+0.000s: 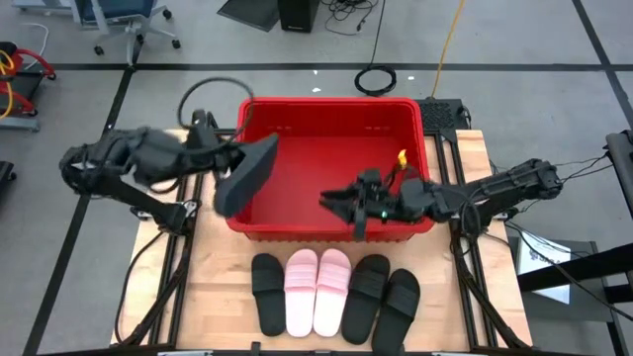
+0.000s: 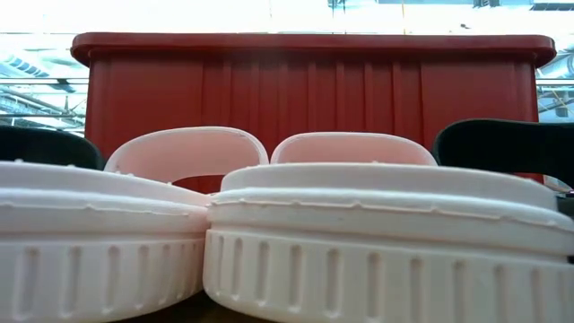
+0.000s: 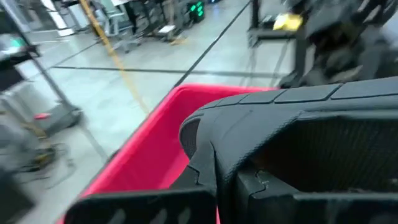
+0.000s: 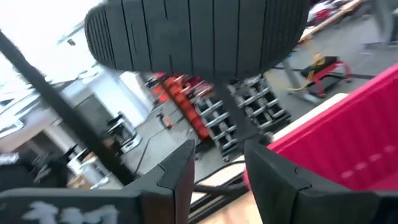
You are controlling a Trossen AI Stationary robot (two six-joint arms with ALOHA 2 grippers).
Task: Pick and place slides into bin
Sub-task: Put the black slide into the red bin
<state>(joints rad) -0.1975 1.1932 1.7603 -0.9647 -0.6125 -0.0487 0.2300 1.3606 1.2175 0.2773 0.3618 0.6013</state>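
Wooden table (image 1: 213, 297): matte black slide (image 1: 247, 174), ridged sole, over red bin (image 1: 326, 111).

Beyond the wooden table (image 1: 213, 287), on grey floor: an office chair (image 1: 127, 22) far left, a coiled black cable (image 1: 377, 78) centre, a yellow cord (image 1: 450, 35) right.

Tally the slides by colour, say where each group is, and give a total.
Black slides on the table: 3
Black slide held by the left gripper over the red bin's left rim: 1
Pink slides on the table: 2
Total: 6 slides
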